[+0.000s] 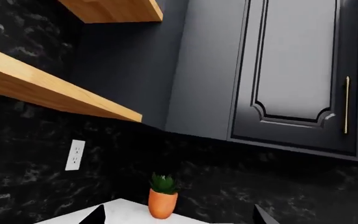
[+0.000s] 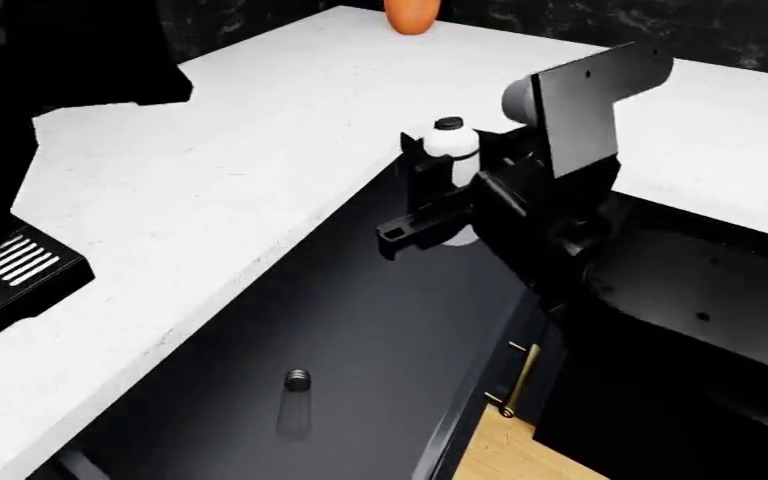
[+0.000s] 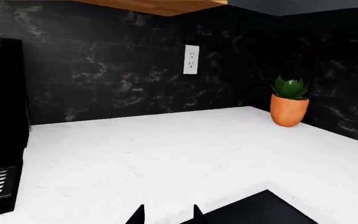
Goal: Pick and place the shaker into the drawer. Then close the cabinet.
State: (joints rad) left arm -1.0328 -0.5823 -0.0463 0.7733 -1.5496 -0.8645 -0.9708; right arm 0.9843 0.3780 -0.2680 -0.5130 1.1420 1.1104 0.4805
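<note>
White counter [image 2: 224,170] wraps an open black drawer [image 2: 357,330], and my right gripper [image 2: 448,175] hangs over the drawer's far end with the shaker [image 2: 454,148] upright between its fingers. They look clamped on its white body, black cap above them and the base showing below. In the right wrist view the gripper [image 3: 165,215] shows only two fingertips set close, with the shaker out of frame beneath them, so I judge the grip from the head view alone.

Risk one, as I read it: the counter edge lies just beside the fingers. If I let go here, the shaker may clip that edge and tip or roll on the glossy bottom. Risk two: dropped from this height it may bounce and fall over, and a shaker standing tall could catch as the drawer shuts. Risk three: the arm sits over the drawer, so I judge it has to clear before any push on the front.

Below and well short of the fingers, the drawer holds one small object with a dark top and a see-through grey body; I cannot tell what it is. Otherwise its bottom shows bare.

Left gripper [image 1: 177,219] points up toward the wall cabinets, fingers spread wide, nothing between them. Beyond them stands a potted plant [image 1: 162,198].
</note>
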